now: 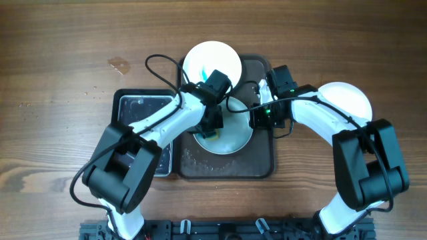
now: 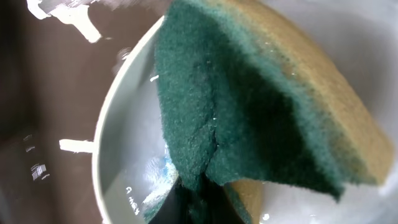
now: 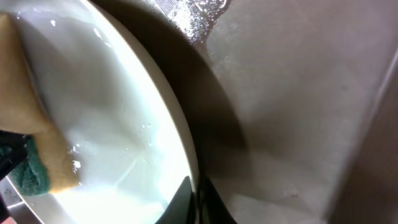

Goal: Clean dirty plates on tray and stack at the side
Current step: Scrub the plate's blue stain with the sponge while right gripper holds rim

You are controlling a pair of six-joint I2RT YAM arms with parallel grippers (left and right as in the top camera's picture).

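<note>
One clean plate (image 1: 350, 97) sits off the tray's (image 1: 263, 160) right edge. The left gripper (image 1: 212, 130) pinches the sponge (image 2: 249, 99) on the second plate (image 1: 233, 137), the right gripper (image 3: 196, 199) pinches its rim, and the third plate (image 1: 213, 60) is smeared.

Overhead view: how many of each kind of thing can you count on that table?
White plates: 3
Trays: 2, the brown tray and the black tray
Sponge: 1
Robot arms: 2
Total: 8
</note>
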